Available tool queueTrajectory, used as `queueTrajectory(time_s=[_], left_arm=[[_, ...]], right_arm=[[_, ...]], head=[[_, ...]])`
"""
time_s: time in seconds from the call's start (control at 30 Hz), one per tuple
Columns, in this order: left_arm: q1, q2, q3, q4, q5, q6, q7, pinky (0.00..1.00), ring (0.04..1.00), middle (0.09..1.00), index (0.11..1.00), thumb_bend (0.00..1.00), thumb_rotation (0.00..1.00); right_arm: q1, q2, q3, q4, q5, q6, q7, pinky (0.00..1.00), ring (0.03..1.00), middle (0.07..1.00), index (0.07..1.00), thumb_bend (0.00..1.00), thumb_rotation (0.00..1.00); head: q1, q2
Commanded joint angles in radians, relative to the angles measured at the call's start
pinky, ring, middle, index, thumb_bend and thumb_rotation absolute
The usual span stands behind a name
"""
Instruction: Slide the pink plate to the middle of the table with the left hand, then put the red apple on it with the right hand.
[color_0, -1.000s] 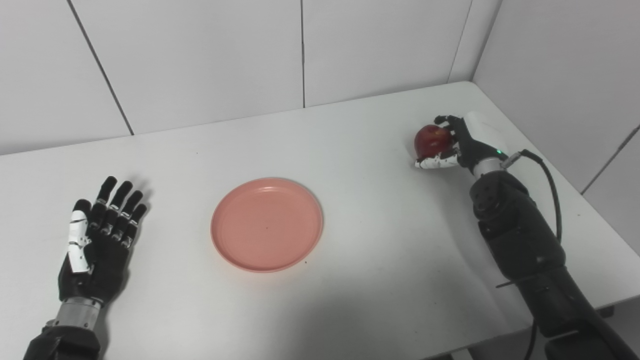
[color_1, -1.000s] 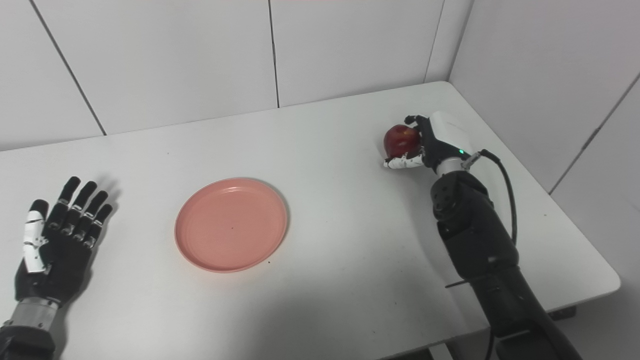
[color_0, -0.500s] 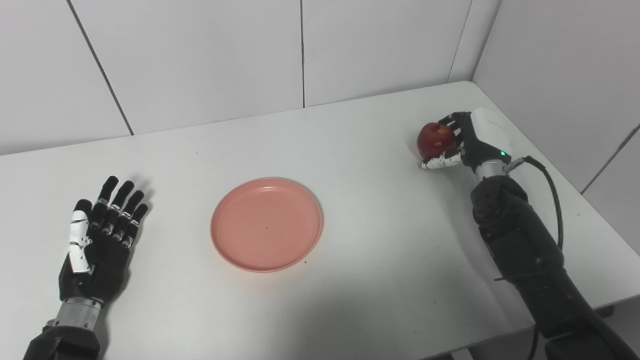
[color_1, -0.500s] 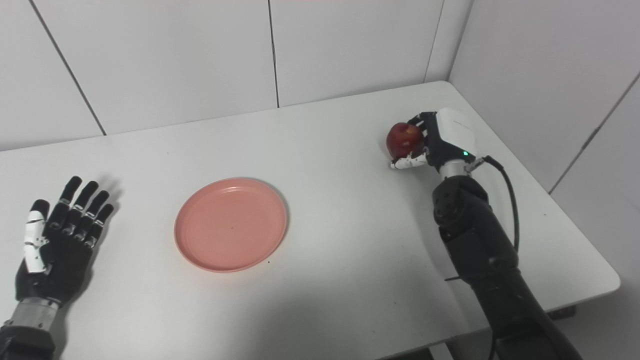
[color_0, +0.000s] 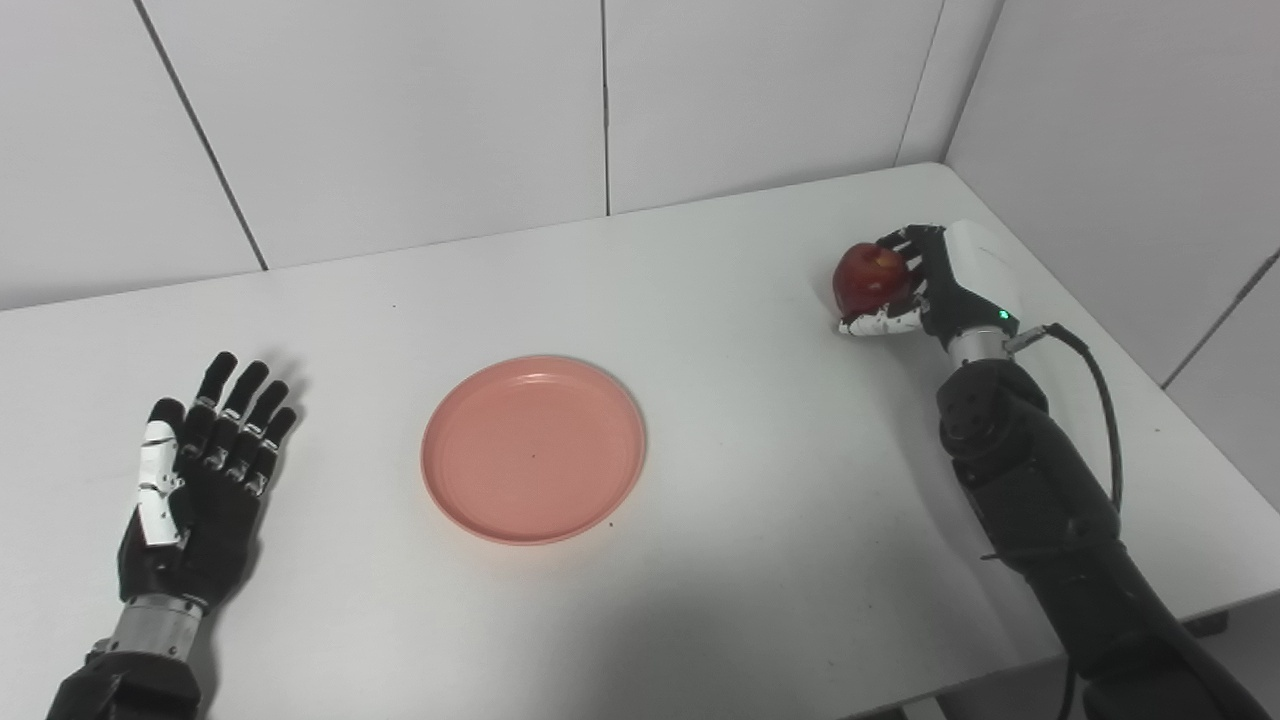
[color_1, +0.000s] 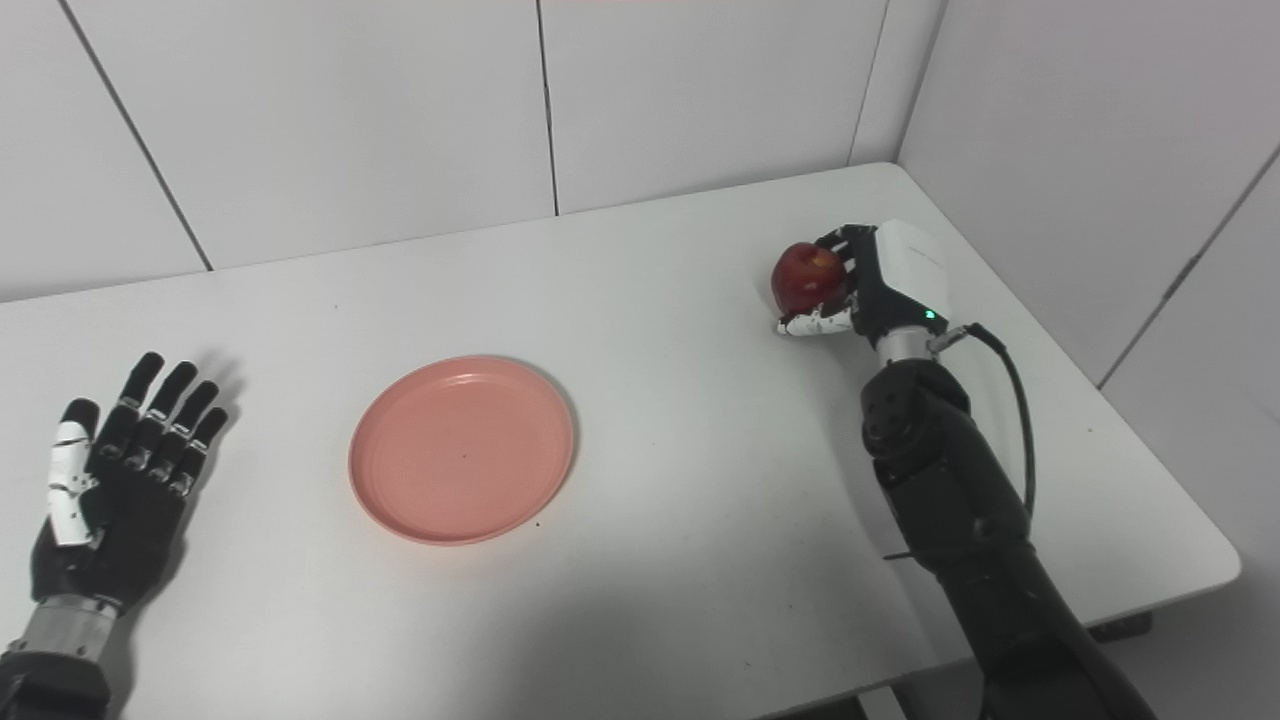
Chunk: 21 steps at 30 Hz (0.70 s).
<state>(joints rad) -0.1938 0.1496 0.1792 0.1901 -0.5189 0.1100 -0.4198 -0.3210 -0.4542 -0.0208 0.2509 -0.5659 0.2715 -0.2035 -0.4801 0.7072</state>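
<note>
The pink plate lies flat near the middle of the white table. My right hand is at the far right, shut on the red apple, with dark fingers over the top and the thumb under it. The apple looks lifted slightly off the table. My left hand lies open and flat on the table at the left, well apart from the plate, holding nothing.
White wall panels close the back and right sides of the table. The table's right edge and front right corner are near my right arm. A black cable loops beside the right wrist.
My right hand closed on the apple and raised it a little, then shifted slightly left. The plate and my left hand have not moved.
</note>
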Motion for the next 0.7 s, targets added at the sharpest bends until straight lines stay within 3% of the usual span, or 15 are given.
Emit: queueTrajectory(time_s=[0.0,0.2,0.67], left_arm=[[0.029,-0.011,-0.006,0.028,-0.010,-0.012,-0.018,0.99,0.968,0.965,0.957,0.40,1.00],[0.029,-0.014,-0.008,0.027,-0.011,-0.013,-0.020,1.00,0.972,0.970,0.964,0.40,1.00],[0.034,-0.026,-0.023,0.022,0.004,-0.034,-0.019,0.99,0.971,0.967,0.958,0.42,1.00]], right_arm=[[-0.043,-0.017,-0.013,-0.042,0.006,-0.043,-0.026,0.39,0.476,0.535,0.488,0.51,0.14],[-0.032,-0.012,-0.010,-0.112,0.027,-0.033,-0.004,0.40,0.485,0.535,0.488,0.51,0.14],[-0.041,0.035,0.055,-0.337,-0.003,0.004,0.102,0.40,0.468,0.516,0.487,0.51,0.13]], head=[[0.002,0.000],[0.015,-0.001],[0.061,-0.008]])
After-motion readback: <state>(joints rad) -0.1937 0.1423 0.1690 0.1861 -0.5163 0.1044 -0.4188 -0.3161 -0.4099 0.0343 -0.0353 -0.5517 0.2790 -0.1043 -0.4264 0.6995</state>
